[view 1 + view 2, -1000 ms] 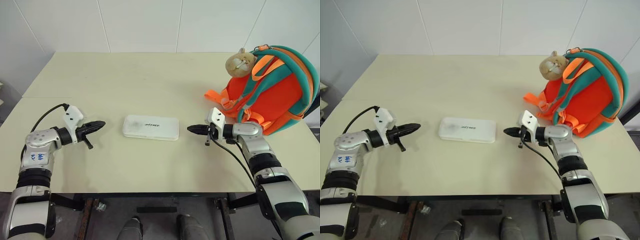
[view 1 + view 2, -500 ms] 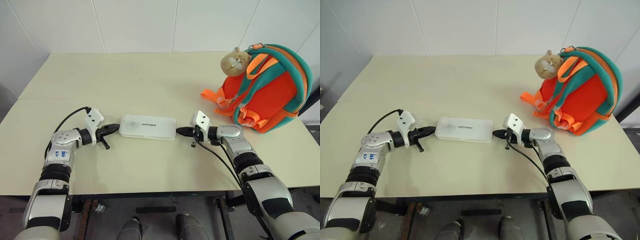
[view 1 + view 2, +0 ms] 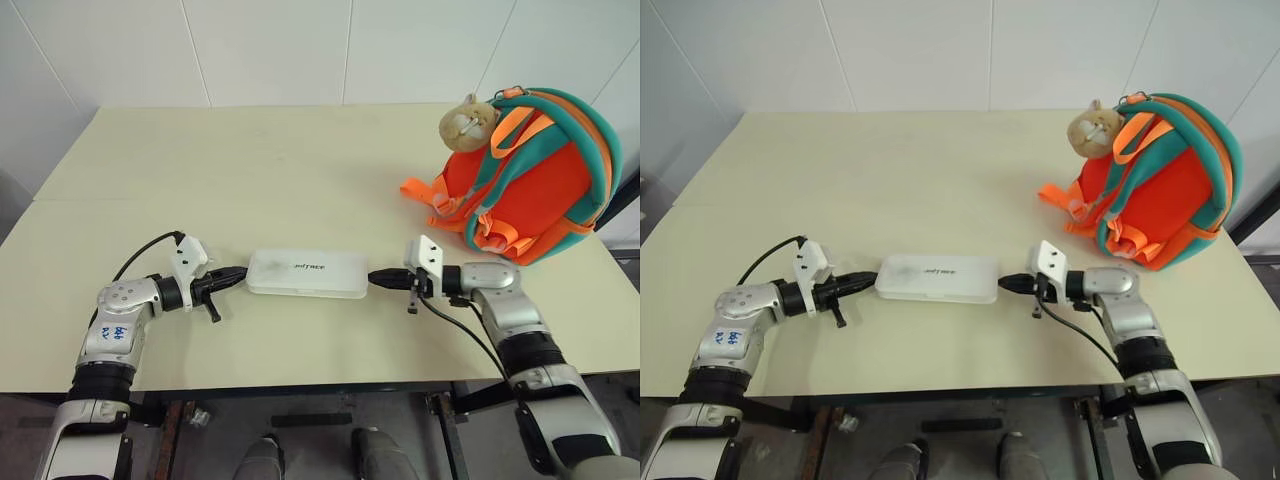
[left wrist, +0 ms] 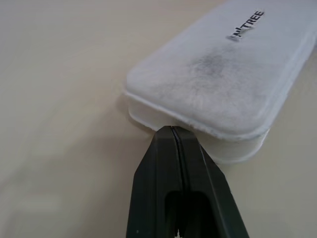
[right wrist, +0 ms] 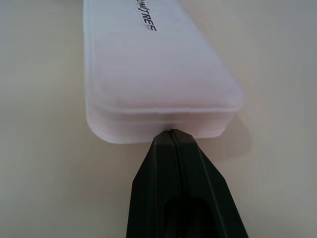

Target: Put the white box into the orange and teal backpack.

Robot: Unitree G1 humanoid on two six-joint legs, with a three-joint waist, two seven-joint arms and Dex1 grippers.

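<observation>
Here you see the table [image 3: 300, 170], wide and pale. The backpack [image 3: 540, 190] stands upright near its far right corner, with a plush toy [image 3: 468, 122] hanging at its top. The white box [image 3: 307, 273] lies flat near the front edge, well apart from the backpack. Your left gripper [image 3: 240, 272] is clenched, and its tip presses against the left end of the box. Your right gripper [image 3: 374, 279] is also clenched, and its tip touches the right end. The box sits between both tips.

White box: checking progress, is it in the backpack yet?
Out: the white box lies flat on the table, apart from the backpack.
</observation>
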